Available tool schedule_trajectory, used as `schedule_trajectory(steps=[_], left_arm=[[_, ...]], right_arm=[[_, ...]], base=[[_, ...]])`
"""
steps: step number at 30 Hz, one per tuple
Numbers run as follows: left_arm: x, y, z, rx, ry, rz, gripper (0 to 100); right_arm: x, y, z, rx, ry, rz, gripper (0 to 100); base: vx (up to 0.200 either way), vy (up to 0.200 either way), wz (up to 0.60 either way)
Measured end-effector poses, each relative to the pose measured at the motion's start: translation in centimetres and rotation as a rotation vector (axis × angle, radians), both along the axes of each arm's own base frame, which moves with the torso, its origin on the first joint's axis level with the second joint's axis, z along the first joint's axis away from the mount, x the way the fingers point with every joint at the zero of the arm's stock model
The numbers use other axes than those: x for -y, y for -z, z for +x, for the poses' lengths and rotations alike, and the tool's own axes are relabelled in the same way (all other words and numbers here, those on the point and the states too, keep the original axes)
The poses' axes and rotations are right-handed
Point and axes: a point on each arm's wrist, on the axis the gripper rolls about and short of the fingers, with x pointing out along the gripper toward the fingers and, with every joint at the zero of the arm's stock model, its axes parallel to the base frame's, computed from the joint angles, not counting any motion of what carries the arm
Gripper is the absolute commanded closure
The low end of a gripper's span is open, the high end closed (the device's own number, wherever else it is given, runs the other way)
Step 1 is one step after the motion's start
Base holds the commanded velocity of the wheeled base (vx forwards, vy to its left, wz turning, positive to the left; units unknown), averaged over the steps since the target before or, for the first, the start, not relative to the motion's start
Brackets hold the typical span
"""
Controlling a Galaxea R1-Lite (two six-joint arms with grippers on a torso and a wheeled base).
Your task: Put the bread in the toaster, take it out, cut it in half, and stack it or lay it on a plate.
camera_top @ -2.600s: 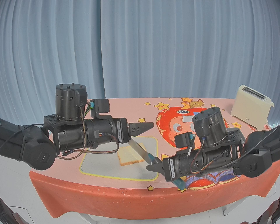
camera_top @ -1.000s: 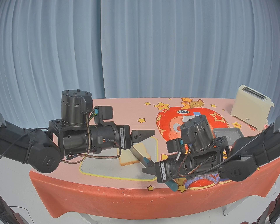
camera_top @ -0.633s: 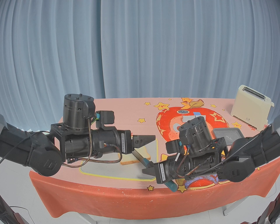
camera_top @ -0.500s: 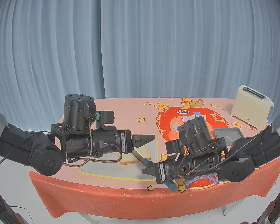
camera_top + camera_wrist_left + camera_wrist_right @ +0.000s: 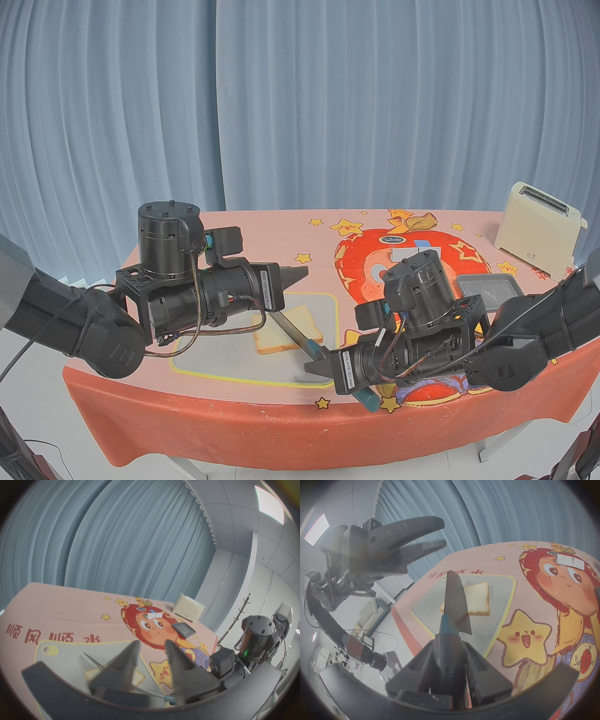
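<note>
1. Cutting board (image 5: 212,361): pale grey with a yellow rim, lying on the near left part of the tablecloth; taken here as the reference for every place below.
2. Bread slice (image 5: 284,334): one whole slice, flat on the board's right half, crust uncut.
3. Knife (image 5: 456,602): teal handle and grey blade. The blade ran slantwise from the board's near right corner across the slice and hid a strip of it. Whether the edge touched the bread could not be told.
4. Right gripper (image 5: 315,367): at the board's near right corner, fingers pressed tight on the knife handle, with the handle's end sticking out behind. The gripper covered that corner in the head view.
5. Left gripper (image 5: 302,272): above the board's far edge, its fingers (image 5: 125,662) closing, now less than half open, and holding nothing. The left wrist hung over the board's far left part and screened it from the head view.
6. Toaster (image 5: 539,230): cream, upright, slot on top, well apart from the board at the table's far right end.
7. Tray (image 5: 489,287): small, dark grey, rectangular, between board and toaster and partly hidden behind the right wrist.
8. Tablecloth (image 5: 269,231): pink-orange with a red cartoon face and yellow stars to the board's right.
9. Curtain (image 5: 312,100): blue-grey, pleated, behind the table beyond the board.
</note>
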Motion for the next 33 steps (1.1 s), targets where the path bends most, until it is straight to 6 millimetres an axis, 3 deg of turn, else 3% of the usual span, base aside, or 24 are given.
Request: schedule_trajectory(steps=[8,16,23,33], left_arm=[[-0.8,2.2,0.5,0.024,0.018,0.008,100],[-1.2,3.3,1.4,0.169,0.037,-0.023,100],[-1.3,5.9,1.8,0.213,0.078,0.023,100],[-1.8,7.5,2.5,0.252,0.064,0.075,100]], right_arm=[[0.0,-0.1,-0.1,0.0,0.001,0.003,100],[0.0,-0.2,-0.1,-0.001,0.0,0.005,100],[0.0,-0.2,-0.1,-0.002,0.0,0.006,100],[-0.1,-0.2,-0.1,-0.002,0.0,0.007,100]], base=[[0.0,0.0,0.0],[0.0,0.0,0.0],[0.0,0.0,0.0],[0.0,0.0,0.0]])
